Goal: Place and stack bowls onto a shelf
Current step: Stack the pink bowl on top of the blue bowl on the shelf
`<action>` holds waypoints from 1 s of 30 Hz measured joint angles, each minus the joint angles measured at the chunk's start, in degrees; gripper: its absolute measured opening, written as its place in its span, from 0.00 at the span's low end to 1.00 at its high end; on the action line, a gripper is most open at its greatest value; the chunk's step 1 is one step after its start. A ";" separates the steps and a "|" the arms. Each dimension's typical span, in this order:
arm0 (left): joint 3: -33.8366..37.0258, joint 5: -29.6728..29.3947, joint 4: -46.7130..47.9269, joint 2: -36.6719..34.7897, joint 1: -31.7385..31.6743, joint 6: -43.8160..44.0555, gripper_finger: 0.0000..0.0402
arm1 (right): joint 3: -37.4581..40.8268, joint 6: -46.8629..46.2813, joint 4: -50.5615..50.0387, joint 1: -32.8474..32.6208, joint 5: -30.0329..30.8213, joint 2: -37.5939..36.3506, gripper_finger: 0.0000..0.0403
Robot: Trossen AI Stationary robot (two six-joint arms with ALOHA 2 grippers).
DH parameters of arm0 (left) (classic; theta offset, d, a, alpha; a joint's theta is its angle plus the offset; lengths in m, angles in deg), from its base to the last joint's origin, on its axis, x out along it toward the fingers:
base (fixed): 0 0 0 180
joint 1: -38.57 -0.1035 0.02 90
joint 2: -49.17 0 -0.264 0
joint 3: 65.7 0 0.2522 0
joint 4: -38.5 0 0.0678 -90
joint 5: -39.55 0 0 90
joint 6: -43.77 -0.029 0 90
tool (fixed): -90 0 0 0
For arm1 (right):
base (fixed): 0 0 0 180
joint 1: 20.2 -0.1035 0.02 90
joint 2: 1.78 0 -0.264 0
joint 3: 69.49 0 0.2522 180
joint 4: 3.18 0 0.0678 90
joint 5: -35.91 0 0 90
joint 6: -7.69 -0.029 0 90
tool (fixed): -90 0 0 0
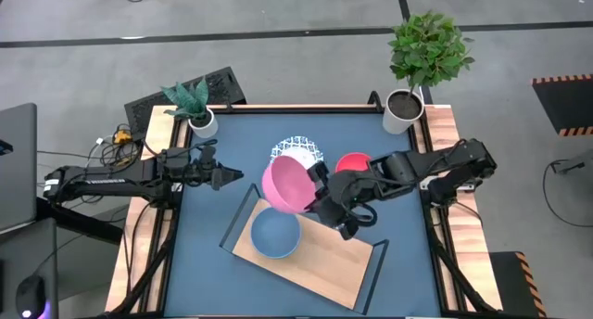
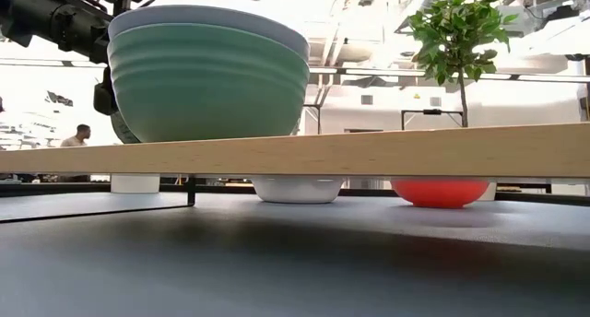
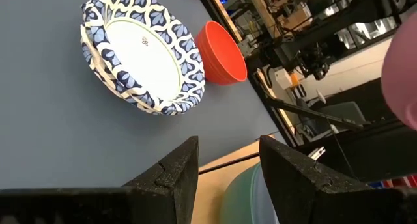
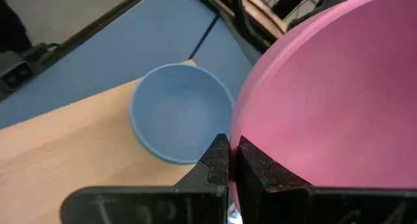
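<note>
A teal-green bowl [image 1: 275, 234] with a pale blue inside stands on the far-left end of the light-wood shelf [image 1: 320, 263], and also shows in the low view [image 2: 207, 77]. My right gripper [image 1: 313, 187] is shut on a pink bowl [image 1: 285, 184], held tilted above the shelf's far-left end, just beyond the teal bowl. The white bowls with blue patterned rims [image 3: 143, 51] sit stacked on the tabletop beyond the shelf, with a red bowl [image 3: 221, 51] beside them. My left gripper [image 1: 232, 177] hovers open to the left of the pink bowl. My right gripper pinches the pink bowl's rim [image 4: 236, 136], with one finger [image 4: 257, 168] on the inner face and the other [image 4: 215, 162] on the outer face. It comes from the table's right, slanting down. The bowl is lifted clear and tilted steeply, its opening turned up and toward the right.
Two white plant pots stand at the far corners, one on the left [image 1: 202, 122] and one on the right [image 1: 401, 110]. The shelf's black frame ends [image 1: 375, 268] rise at both short sides. Bare board [image 4: 78, 146] lies to the right of the teal bowl. A laptop [image 1: 17, 161] sits off the left edge.
</note>
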 joint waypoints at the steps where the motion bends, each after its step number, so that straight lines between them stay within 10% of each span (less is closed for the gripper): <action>1: 0.00 0.00 0.00 0.00 -0.02 0.13 0.37 | 0.00 0.72 0.29 0.05 0.00 0.00 0.07; 30: 0.02 -0.02 1.89 0.01 0.00 1.53 0.37 | -14.01 19.13 -15.14 -3.43 -0.02 20.93 0.07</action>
